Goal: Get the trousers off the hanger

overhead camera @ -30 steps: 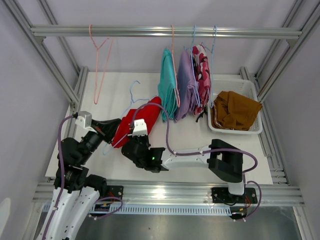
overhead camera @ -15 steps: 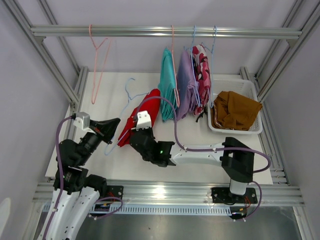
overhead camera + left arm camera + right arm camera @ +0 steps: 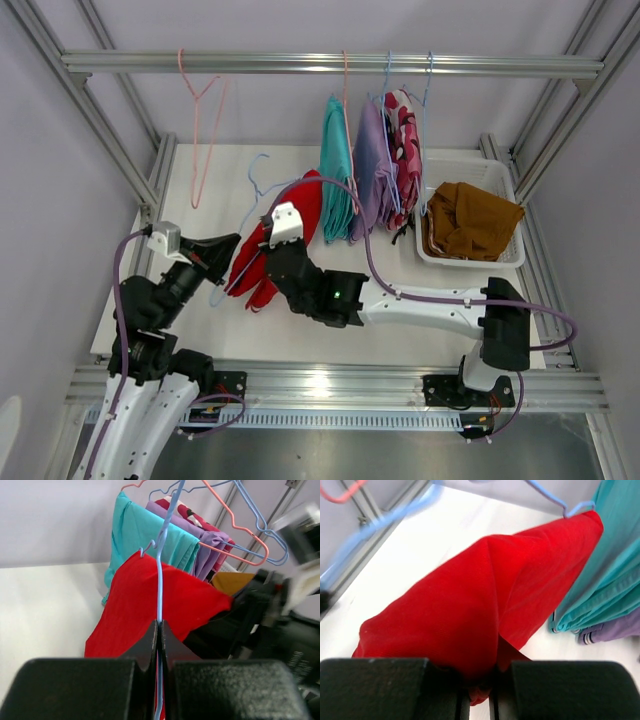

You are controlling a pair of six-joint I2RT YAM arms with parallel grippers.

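Note:
The red trousers (image 3: 262, 252) drape over a light-blue hanger (image 3: 256, 183) held low over the table. My left gripper (image 3: 230, 245) is shut on that hanger's wire (image 3: 159, 587), with the red trousers (image 3: 150, 600) just beyond its tips (image 3: 159, 626). From the right side, my right gripper (image 3: 270, 264) is shut on a fold of the red trousers (image 3: 465, 610); cloth bunches between its jaws (image 3: 481, 687). Teal (image 3: 336, 170), lilac (image 3: 370, 165) and pink camouflage trousers (image 3: 404, 135) hang on hangers from the rail. The mustard-brown trousers (image 3: 468, 218) lie in a basket.
A white basket (image 3: 505, 262) sits at the table's right. An empty pink hanger (image 3: 200, 125) hangs from the metal rail (image 3: 300, 63) at the left. Frame posts stand at both sides. The hanging teal trousers (image 3: 607, 585) are close beside the red pair.
My right gripper has closed on the red trousers and its arm has moved further away, toward the rail. The red cloth has shifted and a fold now hangs lower. The left gripper stays put.

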